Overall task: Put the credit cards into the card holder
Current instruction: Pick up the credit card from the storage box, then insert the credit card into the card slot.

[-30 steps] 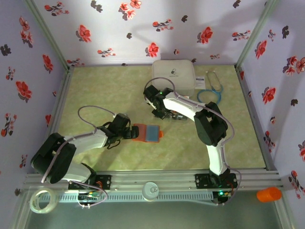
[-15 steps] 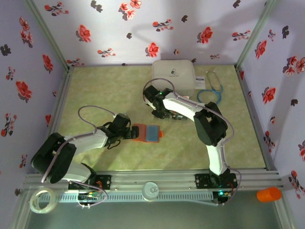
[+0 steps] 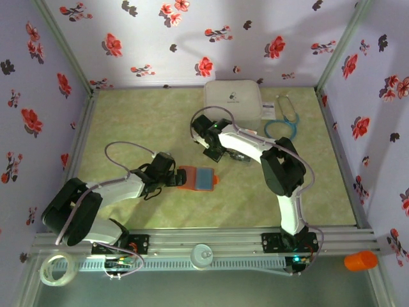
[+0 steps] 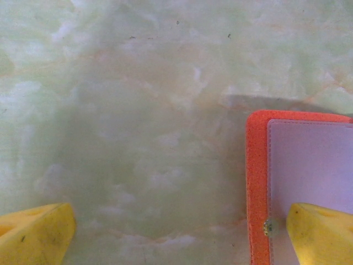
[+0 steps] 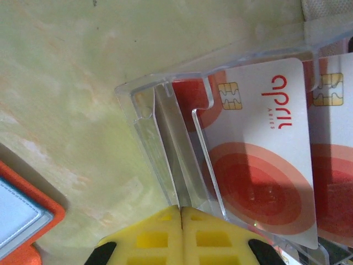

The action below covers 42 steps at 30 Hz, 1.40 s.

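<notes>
The card holder (image 3: pixel 198 178) lies open at table centre, orange rim (image 4: pixel 256 165) around a pale lilac-blue inside. My left gripper (image 3: pixel 174 178) is open at its left edge; in the left wrist view (image 4: pixel 179 234) one yellow fingertip (image 4: pixel 322 232) rests over the holder and the other sits on bare table. The credit cards (image 5: pixel 259 160) stand in a clear plastic stand (image 5: pixel 140 94), white faces with red circles. My right gripper (image 5: pixel 181 212) is shut over the stand's front slot (image 3: pixel 216 153), pinching a thin grey card (image 5: pixel 168 149) seen edge-on.
A big white rounded case (image 3: pixel 232 99) and a blue stethoscope sit at the back. A tape roll (image 3: pixel 56 268), a round lid (image 3: pixel 203 256) and an orange cylinder (image 3: pixel 361 260) lie on the near rail. The holder's corner (image 5: pixel 22 215) is near the stand.
The right gripper's fingers closed together over the stand, and its wrist shifted slightly left and back. The left arm and the card holder stayed still.
</notes>
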Tool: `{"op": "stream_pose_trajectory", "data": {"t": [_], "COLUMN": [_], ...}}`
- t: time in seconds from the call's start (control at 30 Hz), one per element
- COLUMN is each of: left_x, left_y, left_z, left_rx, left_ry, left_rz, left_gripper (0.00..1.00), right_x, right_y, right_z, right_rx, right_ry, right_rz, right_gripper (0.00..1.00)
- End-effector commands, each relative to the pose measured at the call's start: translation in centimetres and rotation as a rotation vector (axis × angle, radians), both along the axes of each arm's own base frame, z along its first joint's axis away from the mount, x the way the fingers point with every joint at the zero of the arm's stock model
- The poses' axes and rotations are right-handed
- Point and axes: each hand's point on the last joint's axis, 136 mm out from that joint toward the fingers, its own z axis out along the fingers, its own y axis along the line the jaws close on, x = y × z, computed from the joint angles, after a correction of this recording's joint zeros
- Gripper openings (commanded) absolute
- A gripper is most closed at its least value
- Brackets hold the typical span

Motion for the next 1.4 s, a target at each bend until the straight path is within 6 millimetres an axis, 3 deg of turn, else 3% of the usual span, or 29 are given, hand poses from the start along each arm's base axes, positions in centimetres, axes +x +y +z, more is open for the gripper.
{"op": "stream_pose_trajectory", "data": {"t": [0.0,0.4,0.67,0.83,1.0,1.2,1.37], "left_x": [-1.2,-1.3,-1.6,-2.1,-2.5,-2.4,-2.3], "left_y": [0.3,0.4,1.4,1.8,1.8,1.8,1.9], "left_z": [-1.7,-1.8,-1.5,-1.3,-1.2,-1.1,-1.3], "left_rx": [0.021,0.023,0.045,0.058,0.079,0.110,0.125], "left_ry": [0.063,0.064,0.054,0.053,0.057,0.055,0.059], "left_rz": [-0.009,-0.009,0.024,0.023,0.006,-0.002,0.003], "left_gripper": [1.00,1.00,1.00,1.00,1.00,1.00,1.00], "right_x": [-0.8,-2.2,-4.3,-6.1,-6.5,-7.0,-7.8], "right_y": [0.1,1.6,3.8,5.7,5.2,4.2,4.1], "right_z": [1.3,7.1,8.9,8.9,8.6,6.0,4.2], "right_rx": [0.022,0.138,0.474,0.778,0.994,1.196,1.269], "right_ry": [0.009,-0.071,0.000,0.102,0.110,0.137,0.181], "right_rz": [0.042,0.074,-0.182,-0.386,-0.583,-0.761,-0.798], "right_gripper": [0.00,0.00,0.00,0.00,0.00,0.00,0.00]}}
